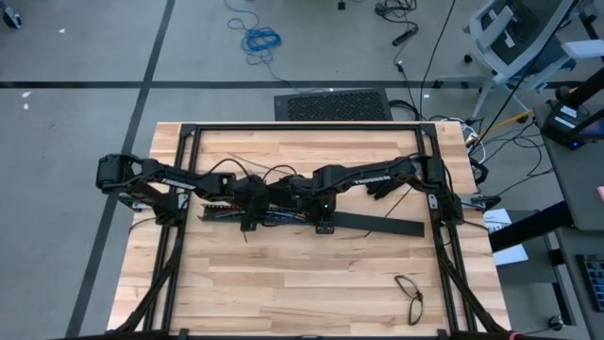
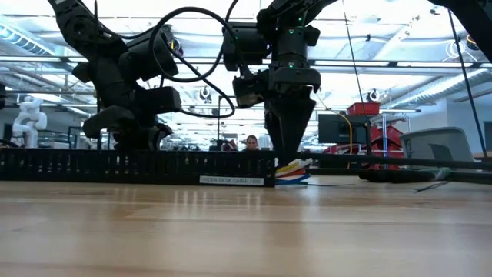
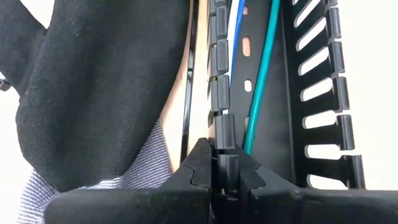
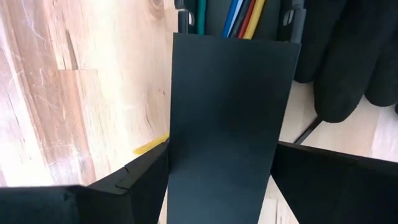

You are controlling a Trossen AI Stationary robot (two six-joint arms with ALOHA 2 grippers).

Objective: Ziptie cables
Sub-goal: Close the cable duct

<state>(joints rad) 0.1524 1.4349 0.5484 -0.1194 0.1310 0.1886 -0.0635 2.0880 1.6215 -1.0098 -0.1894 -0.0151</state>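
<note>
Wood table (image 1: 283, 283): cables (image 3: 258, 93) run beside left gripper's (image 3: 225, 177) pinched fingers.

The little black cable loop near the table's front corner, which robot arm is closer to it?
Right. The right gripper is mid-table, nearer the loop; the left gripper sits farther left.

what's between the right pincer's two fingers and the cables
A flat black cover strip fills the gap between the right pincer's fingers. The coloured cables emerge just beyond its far edge. This shows in the right wrist view.
</note>
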